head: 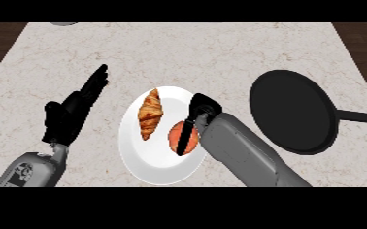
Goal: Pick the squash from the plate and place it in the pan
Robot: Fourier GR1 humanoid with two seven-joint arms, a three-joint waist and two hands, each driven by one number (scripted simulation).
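**Squash on the plate, right hand over it**

The squash [175, 135] sits on the right half of the white plate [161, 170], which lies midway along the counter's near edge. A croissant [150, 112] lies just beside it on the plate's left half. Your right hand [203, 107] is laid over the squash's right side and hides part of it. You cannot tell from this view whether the hand has closed on it. Your left hand [68, 114] rests toward the counter's left edge, fingers straight and close together, holding nothing.

The squash is likely stiff, smooth-skinned and fairly light. It looks rounded, so it may roll or slip on the slick plate if pushed from one side only. Take it across its widest part, thumb opposite the rest of the hand, and stay clear of the croissant.

The black pan [292, 111] waits toward the counter's right edge, close to the plate, with its handle pointing at that edge.
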